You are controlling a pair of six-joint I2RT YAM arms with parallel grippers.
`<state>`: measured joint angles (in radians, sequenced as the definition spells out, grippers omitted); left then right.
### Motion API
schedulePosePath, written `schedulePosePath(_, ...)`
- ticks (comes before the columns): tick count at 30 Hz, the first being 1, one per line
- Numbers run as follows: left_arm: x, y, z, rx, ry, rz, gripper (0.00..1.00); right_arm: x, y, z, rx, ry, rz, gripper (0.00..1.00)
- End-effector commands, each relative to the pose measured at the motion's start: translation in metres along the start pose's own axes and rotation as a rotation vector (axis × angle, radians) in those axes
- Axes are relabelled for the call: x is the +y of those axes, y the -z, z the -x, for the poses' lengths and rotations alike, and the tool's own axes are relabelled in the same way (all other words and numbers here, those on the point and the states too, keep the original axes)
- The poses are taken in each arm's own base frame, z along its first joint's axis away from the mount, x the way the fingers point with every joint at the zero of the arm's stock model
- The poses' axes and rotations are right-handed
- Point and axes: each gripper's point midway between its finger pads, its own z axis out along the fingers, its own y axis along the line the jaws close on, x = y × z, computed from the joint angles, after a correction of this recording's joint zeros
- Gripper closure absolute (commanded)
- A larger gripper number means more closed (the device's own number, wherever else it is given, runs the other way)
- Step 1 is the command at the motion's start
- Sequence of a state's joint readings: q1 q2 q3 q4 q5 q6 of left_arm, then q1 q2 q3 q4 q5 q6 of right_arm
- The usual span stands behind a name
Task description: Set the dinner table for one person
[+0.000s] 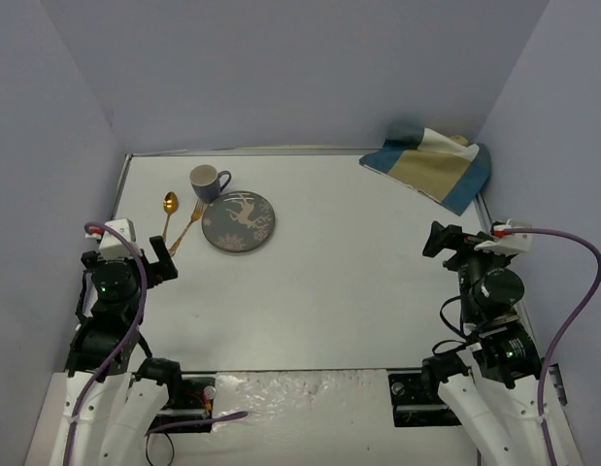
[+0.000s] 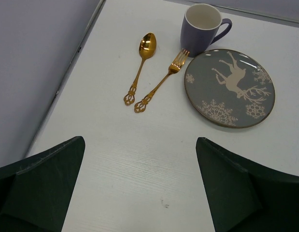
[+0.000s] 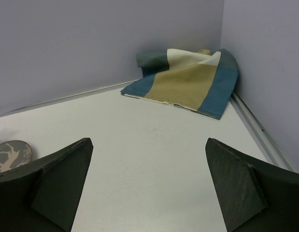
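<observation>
The dinner table is the big white top that fills the middle of the top view, and most of it is bare. In the upper left of that view sit a gray plate with a deer on it, a purple mug right behind the plate, and a gold spoon and gold fork lying side by side just left of the plate. In the upper right corner a blue-and-tan cloth mat lies bunched up against the wall. The left gripper hangs high at the left edge, near the fork and spoon, with its jaws spread wide and nothing in them. The right gripper sits at the right edge, below the mat, also spread wide and holding nothing. I think the job is only at its start. The next move likely calls for the right arm to reach up to the mat, pinch an edge, and pull it flat to the middle.
</observation>
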<state>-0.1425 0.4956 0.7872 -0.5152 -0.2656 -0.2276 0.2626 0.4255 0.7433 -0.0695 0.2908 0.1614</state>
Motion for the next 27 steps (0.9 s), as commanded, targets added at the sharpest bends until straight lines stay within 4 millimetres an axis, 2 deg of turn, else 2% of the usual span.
schedulePosePath(1, -0.009, -0.009, 0.017, -0.031, 0.025, -0.021, 0.03, -0.011, -0.011, 0.013, -0.021, -0.039, -0.106, 0.00)
schedulePosePath(4, -0.016, -0.014, 0.013, 0.027, 0.028, -0.041, 0.03, -0.013, -0.023, 0.000, 0.047, -0.059, -0.165, 0.00)
schedulePosePath(5, -0.020, -0.017, 0.011, 0.057, 0.029, -0.050, 0.03, -0.009, -0.027, 0.002, 0.051, -0.085, -0.164, 0.00)
schedulePosePath(9, -0.032, -0.026, 0.012, 0.118, 0.025, -0.081, 0.03, -0.010, -0.052, -0.015, 0.099, -0.183, -0.273, 0.00)
schedulePosePath(11, -0.036, -0.030, 0.013, 0.140, 0.010, -0.089, 0.03, -0.011, -0.077, -0.039, 0.176, -0.170, -0.353, 0.00)
schedulePosePath(13, -0.038, -0.035, 0.012, 0.162, -0.002, -0.083, 0.03, -0.015, -0.094, -0.038, 0.189, -0.184, -0.424, 0.00)
schedulePosePath(14, -0.040, -0.036, 0.013, 0.157, -0.004, -0.088, 0.03, -0.022, -0.106, -0.043, 0.211, -0.187, -0.475, 0.00)
schedulePosePath(15, -0.041, -0.038, 0.011, 0.159, -0.008, -0.088, 0.03, -0.023, -0.123, -0.063, 0.273, -0.194, -0.496, 0.00)
schedulePosePath(16, -0.042, -0.038, 0.012, 0.153, -0.008, -0.089, 0.03, -0.031, -0.130, -0.058, 0.265, -0.212, -0.518, 0.00)
schedulePosePath(20, -0.039, -0.039, -0.006, 0.181, -0.029, -0.067, 0.03, -0.048, -0.187, -0.082, 0.357, -0.270, -0.573, 0.00)
schedulePosePath(25, -0.030, -0.035, -0.012, 0.194, -0.058, -0.019, 0.03, -0.100, -0.235, -0.116, 0.384, -0.213, -0.760, 0.00)
schedulePosePath(27, -0.030, -0.037, -0.013, 0.200, -0.062, -0.020, 0.03, -0.119, -0.254, -0.138, 0.412, -0.216, -0.808, 0.00)
